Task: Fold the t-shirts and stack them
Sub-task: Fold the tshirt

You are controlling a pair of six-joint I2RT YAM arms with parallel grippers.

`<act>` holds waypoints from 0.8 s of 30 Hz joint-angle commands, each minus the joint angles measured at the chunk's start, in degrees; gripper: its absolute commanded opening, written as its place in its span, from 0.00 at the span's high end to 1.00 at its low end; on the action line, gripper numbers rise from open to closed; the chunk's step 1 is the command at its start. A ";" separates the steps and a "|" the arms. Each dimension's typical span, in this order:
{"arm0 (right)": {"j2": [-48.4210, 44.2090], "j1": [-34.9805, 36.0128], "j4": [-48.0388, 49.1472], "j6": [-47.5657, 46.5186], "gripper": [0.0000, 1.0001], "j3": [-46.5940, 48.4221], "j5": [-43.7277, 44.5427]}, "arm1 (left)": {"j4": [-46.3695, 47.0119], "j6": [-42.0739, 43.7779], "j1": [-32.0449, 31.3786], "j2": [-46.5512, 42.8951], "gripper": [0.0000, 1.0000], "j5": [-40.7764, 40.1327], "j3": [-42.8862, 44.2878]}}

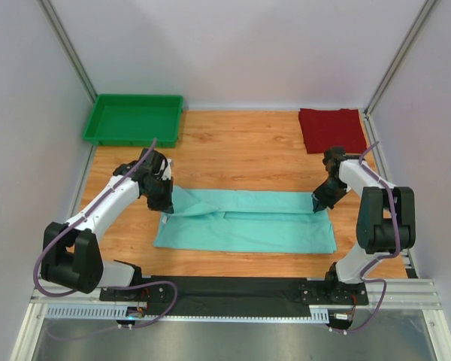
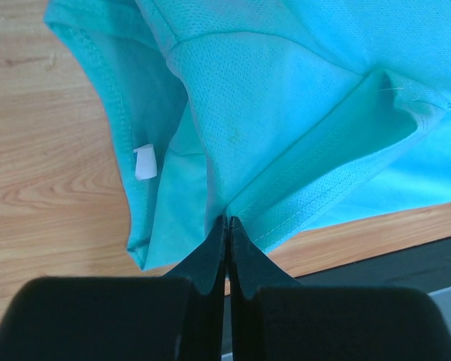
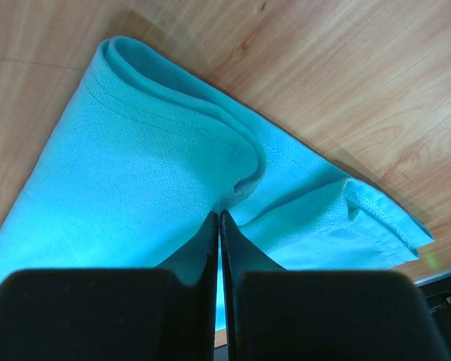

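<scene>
The mint green t-shirt (image 1: 248,226) lies as a long folded band across the middle of the wooden table. My left gripper (image 1: 164,203) is at its far left corner, shut, with a fold of the cloth pinched at the tips (image 2: 227,219). The white neck label (image 2: 144,162) shows just left of that pinch. At the shirt's far right corner my right gripper (image 1: 316,203) is also shut, and the cloth puckers where its tips (image 3: 219,213) hold a rolled edge. The dark red t-shirt (image 1: 332,129) lies folded at the back right.
A bright green plastic tray (image 1: 133,99) stands at the back left corner. White walls enclose the table on three sides. A black strip (image 1: 233,286) runs along the near edge between the arm bases.
</scene>
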 commanded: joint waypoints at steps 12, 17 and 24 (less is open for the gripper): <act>-4.05 0.05 1.44 -0.39 1.00 -4.94 1.58 | 0.04 -1.54 -0.56 -1.01 1.00 1.17 -2.09; -4.76 0.05 1.70 -0.39 1.00 -6.08 1.41 | -0.14 -1.80 -0.82 -2.32 1.00 0.81 -3.23; -4.32 0.05 1.87 -1.18 1.00 -5.91 2.46 | -0.23 -2.94 -1.52 -3.12 1.00 1.96 -4.55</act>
